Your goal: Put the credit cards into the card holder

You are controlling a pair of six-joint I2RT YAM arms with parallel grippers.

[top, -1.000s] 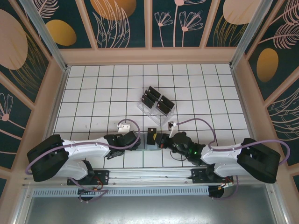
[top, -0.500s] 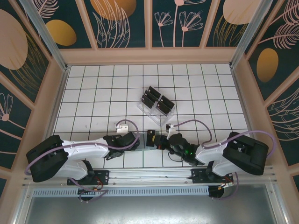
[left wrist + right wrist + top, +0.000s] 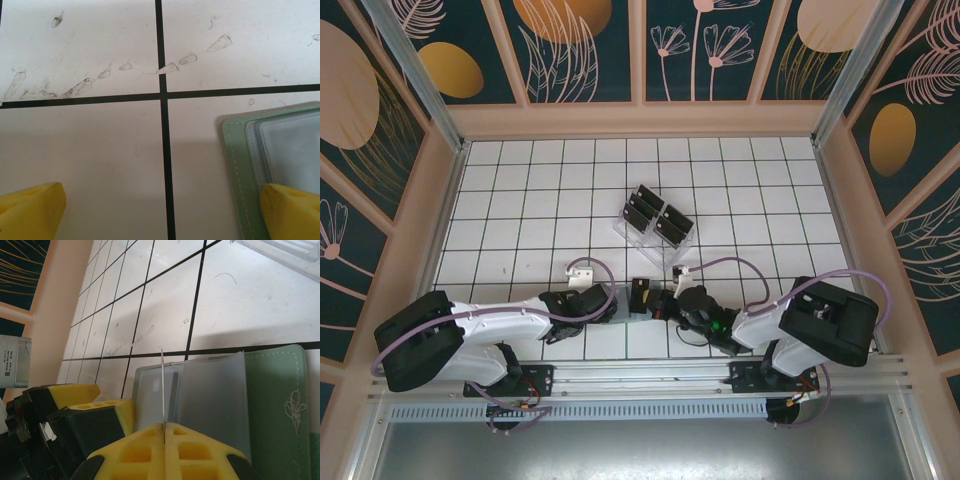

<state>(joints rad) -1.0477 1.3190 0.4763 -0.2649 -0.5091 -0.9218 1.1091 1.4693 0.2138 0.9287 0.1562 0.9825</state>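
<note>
two white robot arms are reaching in from the near edge of a white tiled table [image 3: 520, 200] with black grid lines, meeting at the middle front. starting at the left, the left gripper [image 3: 611, 305] is lying low over the tiles with its yellow fingers [image 3: 30, 210] spread wide, gripping nothing. in the left wrist view one yellow pad is sitting over the near corner of the flat sage-green stitched card holder [image 3: 237, 165], while the other is hanging over bare tile. it appears to be pinning the pouch so it is not sliding as a card goes in, though whether the pad is actually touching cannot be told. moving right, the card holder is lying flat on the table between the two grippers, its frosted plastic pockets [image 3: 210, 390] facing up. just right of it, the right gripper [image 3: 164, 430] is clamped tight on a thin black credit card [image 3: 163, 385], which is showing edge-on as a fine line in the right wrist view. the card is pointing at the pockets, probably so its leading edge can be slipping into a slot; it is not yet inside. farther back and slightly right, more black credit cards [image 3: 642, 205] are standing in a clear plastic slotted rack [image 3: 672, 255], well apart from the holder.
</note>
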